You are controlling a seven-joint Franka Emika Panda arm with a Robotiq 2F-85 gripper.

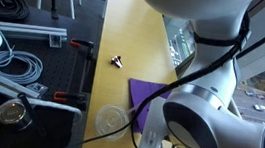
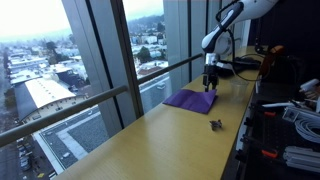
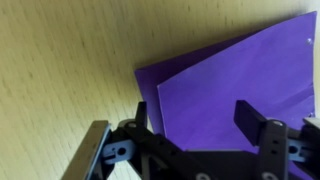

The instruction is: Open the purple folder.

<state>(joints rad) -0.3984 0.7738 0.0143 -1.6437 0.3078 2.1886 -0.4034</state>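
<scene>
Overhead, the fingers [image 3: 252, 118] stood spread wide, holding nothing, above one corner of the purple folder [image 3: 240, 65]. It lay flat on the yellow surface [image 3: 60, 60], near a clear round lid [image 1: 112, 119] in an exterior view, with tall windows [image 2: 100, 50] alongside.

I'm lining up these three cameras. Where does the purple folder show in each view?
Exterior view: folder low centre, partly behind the arm.
Exterior view: folder right of centre, just below the gripper.
Wrist view: folder fills the right side.
Shared landmark: the yellow table beneath it.
</scene>
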